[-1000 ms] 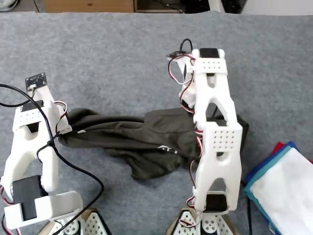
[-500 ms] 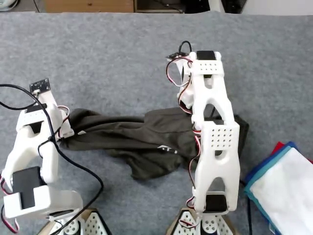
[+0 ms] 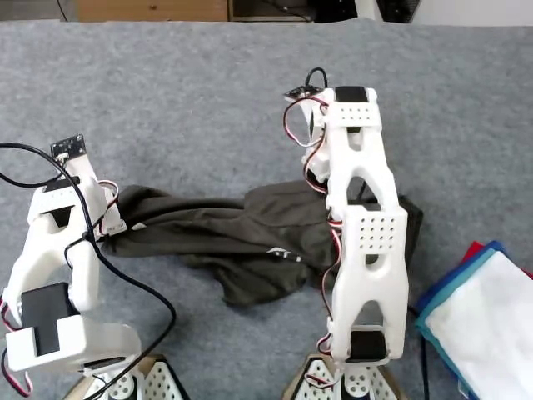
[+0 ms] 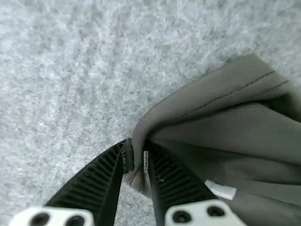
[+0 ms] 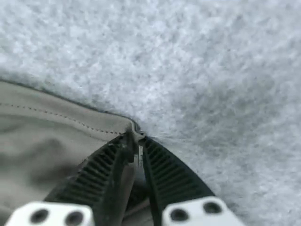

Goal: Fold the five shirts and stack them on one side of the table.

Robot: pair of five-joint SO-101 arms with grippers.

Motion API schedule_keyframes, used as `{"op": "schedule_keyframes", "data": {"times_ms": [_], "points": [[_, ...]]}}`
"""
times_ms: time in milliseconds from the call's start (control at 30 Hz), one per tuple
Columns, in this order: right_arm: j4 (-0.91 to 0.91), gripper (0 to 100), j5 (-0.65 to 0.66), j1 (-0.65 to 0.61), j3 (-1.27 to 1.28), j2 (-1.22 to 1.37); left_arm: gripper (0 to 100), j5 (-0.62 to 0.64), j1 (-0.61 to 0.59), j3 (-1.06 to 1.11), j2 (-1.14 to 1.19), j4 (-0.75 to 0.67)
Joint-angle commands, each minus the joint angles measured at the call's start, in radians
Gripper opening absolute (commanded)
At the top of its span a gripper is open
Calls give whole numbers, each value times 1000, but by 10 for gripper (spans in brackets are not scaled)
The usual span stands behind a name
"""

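Drawn back slightly toward its base in the past second, your left gripper [image 4: 136,150] pinches one end of the shirt [image 3: 241,233] lying crumpled mid-table while your right gripper [image 5: 135,141] clamps its far hem, folded stack [image 3: 487,325] close by at the right edge, open grey table [image 3: 166,100] beyond.

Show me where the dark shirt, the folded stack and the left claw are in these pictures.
dark shirt [image 3: 250,237], high view, its crumpled middle.
folded stack [image 3: 491,321], high view, the white top layer.
left claw [image 4: 136,157], left wrist view, between the tips pinching the shirt's edge.
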Motion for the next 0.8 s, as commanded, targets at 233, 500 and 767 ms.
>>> {"op": "schedule_keyframes", "data": {"times_ms": [233,500,767], "points": [[109,4,-6,-25,-136,-219,19,-11,-11,-38,-7,-3],[110,4,-66,-25,-136,-492,19,-6,-11,-213,-8,192],[110,5,-66,-27,-137,-865,19,-6,-9,-583,-8,470]]}}
